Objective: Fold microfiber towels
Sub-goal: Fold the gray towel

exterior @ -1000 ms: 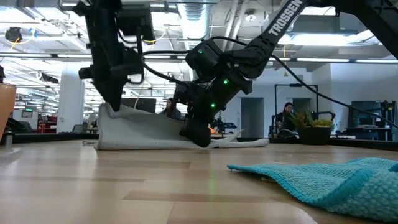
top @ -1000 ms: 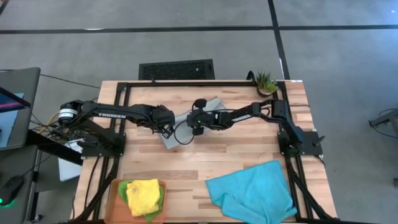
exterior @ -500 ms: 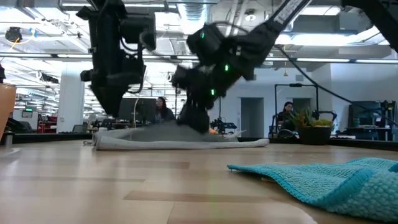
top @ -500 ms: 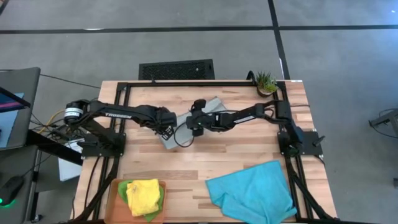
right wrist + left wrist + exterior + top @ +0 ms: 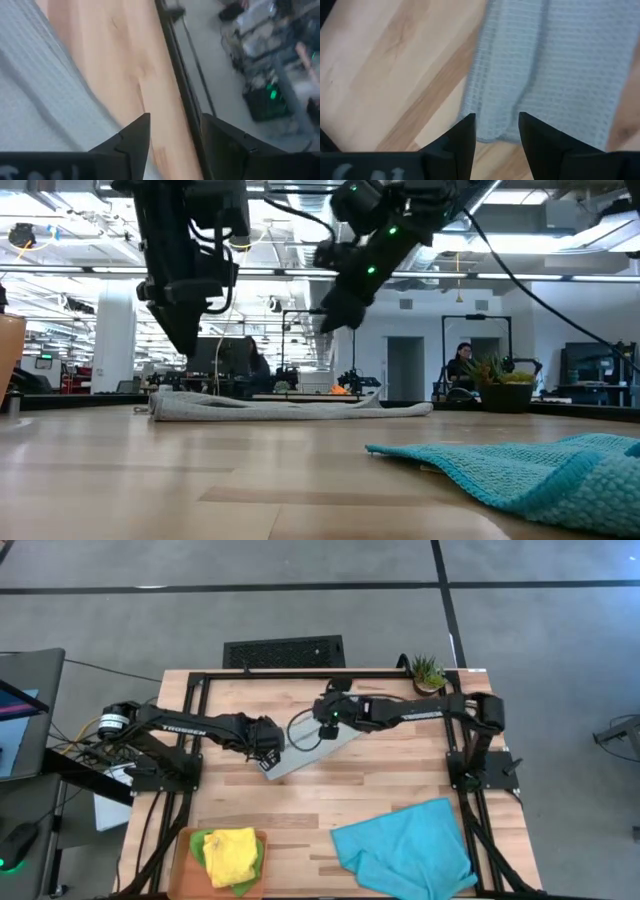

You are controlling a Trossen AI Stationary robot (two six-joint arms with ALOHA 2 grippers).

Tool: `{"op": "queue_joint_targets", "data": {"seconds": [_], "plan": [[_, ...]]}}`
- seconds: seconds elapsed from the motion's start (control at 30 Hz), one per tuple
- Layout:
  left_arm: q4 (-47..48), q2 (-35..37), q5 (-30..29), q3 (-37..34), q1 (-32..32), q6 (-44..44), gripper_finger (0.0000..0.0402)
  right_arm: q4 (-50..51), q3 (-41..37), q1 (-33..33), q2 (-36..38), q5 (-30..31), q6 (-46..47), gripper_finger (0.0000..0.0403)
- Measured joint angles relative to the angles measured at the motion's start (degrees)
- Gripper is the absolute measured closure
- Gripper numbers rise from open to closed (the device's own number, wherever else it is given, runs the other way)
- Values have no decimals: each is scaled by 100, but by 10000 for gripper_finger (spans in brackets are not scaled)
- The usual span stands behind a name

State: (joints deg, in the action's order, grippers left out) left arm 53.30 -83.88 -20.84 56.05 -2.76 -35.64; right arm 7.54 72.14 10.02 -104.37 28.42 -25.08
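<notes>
L gripper [image 5: 266, 747] fingers apart, above grey towel [image 5: 318, 745] edge | R gripper [image 5: 326, 718] fingers apart, lifted off it | towel flat on surface [image 5: 380, 785], nothing held

Four towels: grey [image 5: 318, 745], turquoise [image 5: 405, 845], yellow [image 5: 231, 854], green [image 5: 203, 843]. One tray [image 5: 182, 862]. One plant [image 5: 428, 671].

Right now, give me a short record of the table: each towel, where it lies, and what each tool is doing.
grey towel: folded flat, mid-table, between the arms
turquoise towel: spread loosely at the near right edge
yellow towel: folded, on top of the green towel, in the orange tray
left tool: open, above the grey towel's left end, holding nothing
right tool: open, raised above the grey towel, holding nothing
</notes>
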Motion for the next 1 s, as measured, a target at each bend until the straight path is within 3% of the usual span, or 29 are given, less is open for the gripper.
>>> {"op": "queue_joint_targets", "data": {"seconds": [0.17,0.33,0.53,0.8,1.0], "plan": [[-24,0,4,0,431,217,260,1395,-70,52,428,-462,524,209],[-323,2,58,-52,871,159,260,2054,-411,-149,822,-1075,1088,208],[-1619,2,550,-552,1387,807,260,2032,-717,-601,1229,-1055,1431,208],[-3111,0,405,-1401,1757,1455,260,1988,-717,-969,1381,-1046,1519,211],[-3427,-2,129,-1862,1743,1408,260,1991,-717,-1041,1320,-1044,1519,210]]}}
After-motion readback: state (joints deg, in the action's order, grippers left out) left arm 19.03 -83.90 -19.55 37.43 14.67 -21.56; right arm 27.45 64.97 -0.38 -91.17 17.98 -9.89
